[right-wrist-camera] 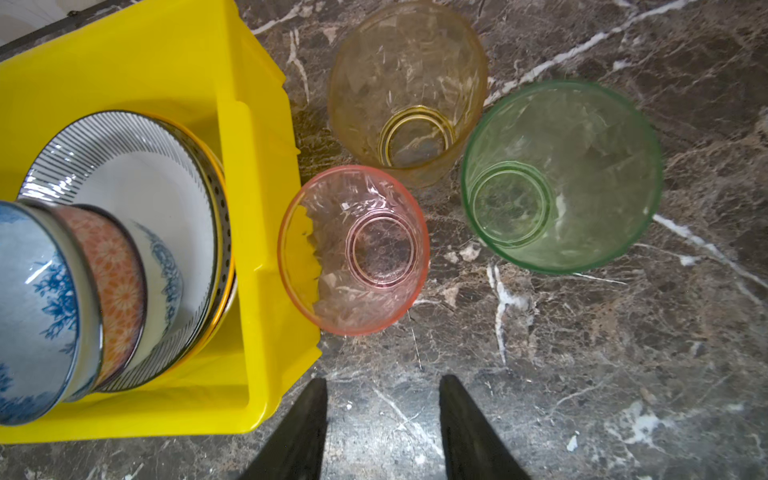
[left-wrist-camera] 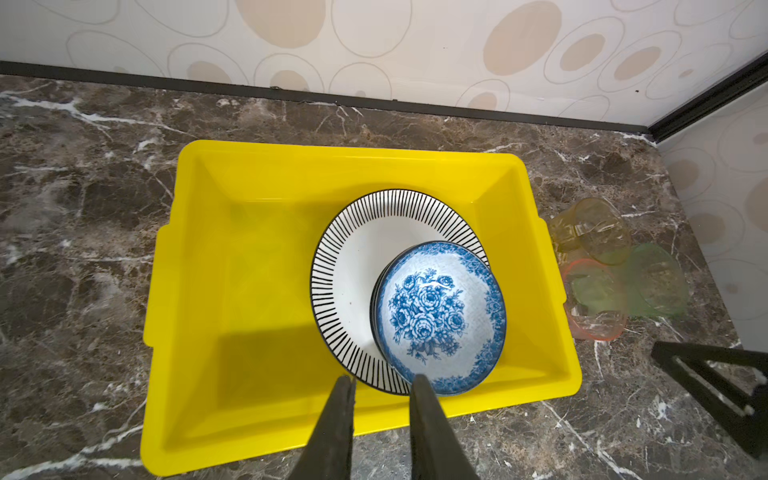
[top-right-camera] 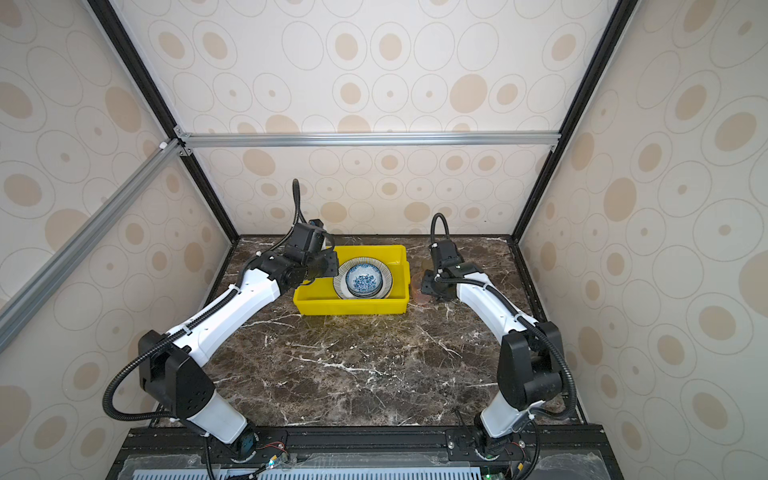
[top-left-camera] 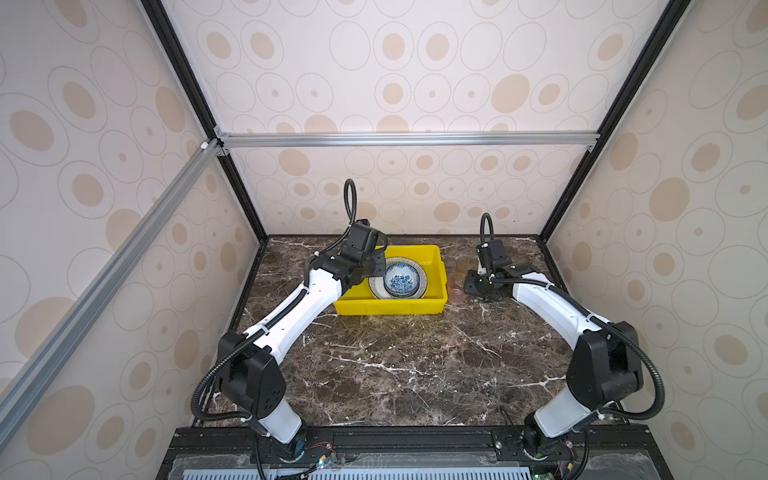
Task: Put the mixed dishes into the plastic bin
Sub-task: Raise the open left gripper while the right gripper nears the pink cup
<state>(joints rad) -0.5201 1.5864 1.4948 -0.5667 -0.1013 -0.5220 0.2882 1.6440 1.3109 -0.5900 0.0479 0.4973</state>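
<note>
One bin (top-left-camera: 390, 308), yellow, rectangular: stands on the marble table (top-left-camera: 395, 365) toward the back wall (top-left-camera: 415, 187), open side up. Its long axis runs left to right in both top views, parallel to that wall.

Contents, right of its middle:
- A stack of plates (right-wrist-camera: 124, 166), with the striped plate (left-wrist-camera: 357, 249) uppermost and a dotted rim (right-wrist-camera: 226, 232) showing beneath it. The number of plates below cannot be told.
- A nest of bowls (top-left-camera: 401, 281) on the striped plate, mouths up: blue-floral bowl (left-wrist-camera: 436, 316) on top, orange bowl (right-wrist-camera: 116, 282) under it, white-and-blue bowl (right-wrist-camera: 162, 266) lowest. Three are counted in the right wrist view.

Three cups (top-left-camera: 459, 286), tinted clear, upright, mouths up, on the table just right of the bin:
- The pink cup (right-wrist-camera: 353, 249) is nearest the bin wall; whether it touches cannot be told.
- The amber cup (right-wrist-camera: 407, 91) stands toward the back wall from it.
- The green cup (right-wrist-camera: 561, 174) is farthest from the bin.

Left gripper (left-wrist-camera: 382, 380): over the bin by the left edge of the plates, jaws a narrow gap apart, holding nothing.

Right gripper (right-wrist-camera: 382, 382): over the table beside the cups, jaws wider apart, holding nothing.
</note>
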